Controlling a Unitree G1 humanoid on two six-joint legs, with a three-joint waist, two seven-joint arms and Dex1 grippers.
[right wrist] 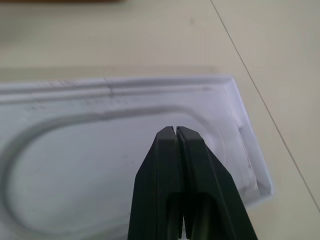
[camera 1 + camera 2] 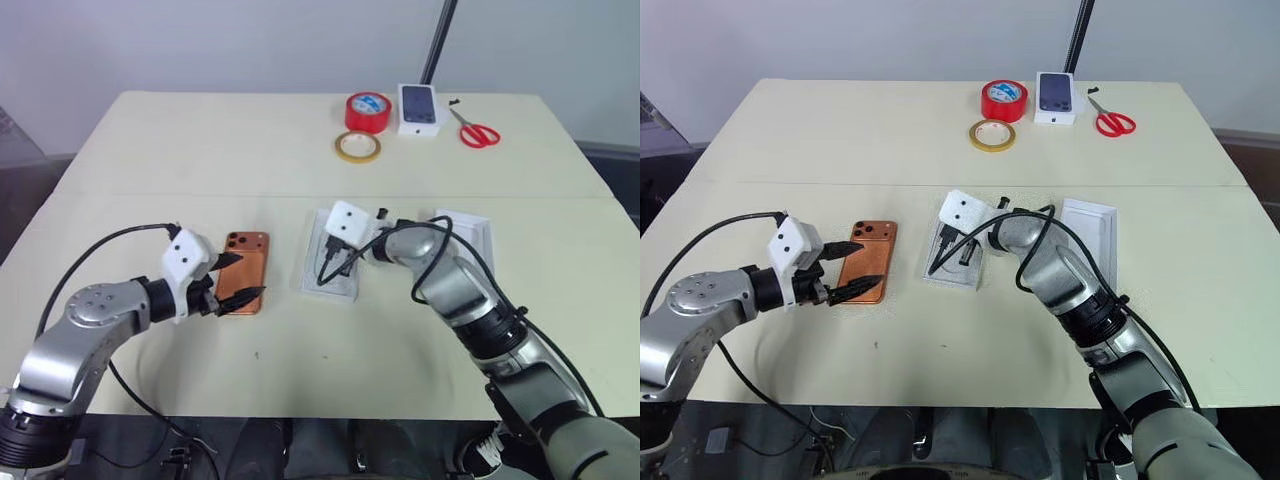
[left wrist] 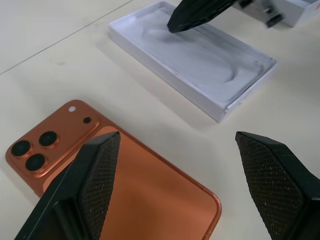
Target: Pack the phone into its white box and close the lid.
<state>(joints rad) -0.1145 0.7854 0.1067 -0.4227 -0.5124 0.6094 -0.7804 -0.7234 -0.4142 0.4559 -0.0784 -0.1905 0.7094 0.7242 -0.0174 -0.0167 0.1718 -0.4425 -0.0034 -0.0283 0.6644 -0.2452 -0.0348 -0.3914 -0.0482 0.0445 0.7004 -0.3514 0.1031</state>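
Observation:
The orange phone (image 2: 245, 270) lies flat on the table, back up, its lenses (image 3: 35, 148) at the far end. My left gripper (image 2: 252, 274) is open and hovers over the phone's near half, one finger over it and the other over bare table beside it. The white box (image 2: 340, 286), a shallow empty tray, sits just right of the phone (image 3: 150, 195). My right gripper (image 2: 323, 270) is shut with nothing in it, and its tip is over the inside of the tray (image 1: 90, 160). A second flat white piece, the lid (image 2: 466, 232), lies beyond the right arm.
At the far edge stand a red tape roll (image 2: 368, 110), a yellow tape ring (image 2: 357, 147), a small white box with a phone picture (image 2: 419, 108) and red scissors (image 2: 478, 133). A black pole (image 2: 438, 40) rises behind them. A seam crosses the table mid-way.

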